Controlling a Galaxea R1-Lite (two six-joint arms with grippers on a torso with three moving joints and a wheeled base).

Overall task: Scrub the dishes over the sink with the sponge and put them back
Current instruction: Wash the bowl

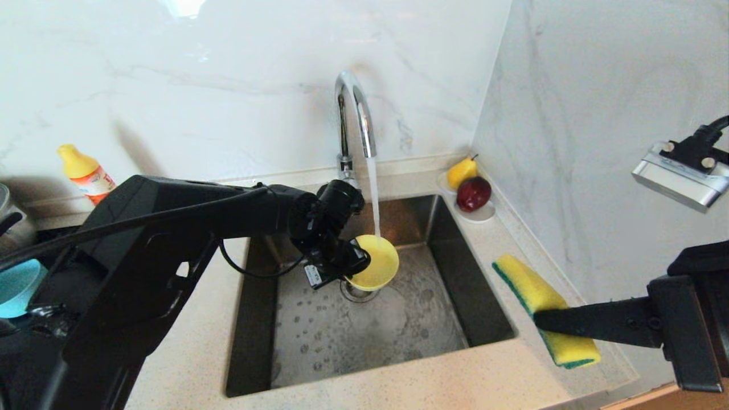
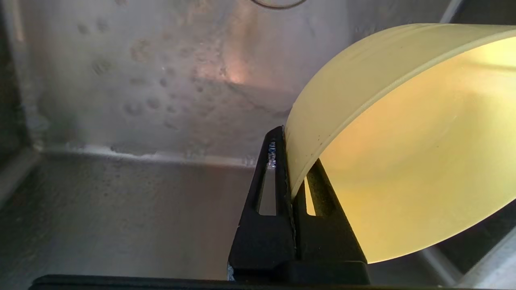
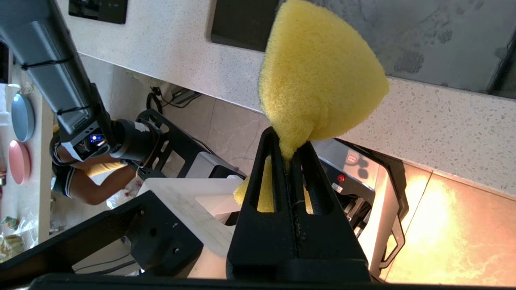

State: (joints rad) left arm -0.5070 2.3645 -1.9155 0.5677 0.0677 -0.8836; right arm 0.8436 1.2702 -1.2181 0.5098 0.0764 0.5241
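The yellow bowl (image 1: 376, 263) (image 2: 407, 153) hangs tilted over the sink (image 1: 342, 336), right above the drain. Water from the curved chrome tap (image 1: 354, 111) runs into it. My left gripper (image 1: 354, 261) (image 2: 293, 161) is shut on the bowl's rim, one finger inside and one outside. Over the counter to the right of the sink, my right gripper (image 1: 544, 319) (image 3: 288, 145) is shut on the yellow-and-green sponge (image 1: 532, 293) (image 3: 318, 76), pinching it near its middle. A light blue bowl (image 1: 17, 285) (image 3: 22, 117) lies on the counter far left.
A white saucer (image 1: 484, 215) with a yellow pear and a red fruit stands at the sink's back right corner. A yellow-capped detergent bottle (image 1: 85, 173) stands at the back left. My right arm carries a silver camera.
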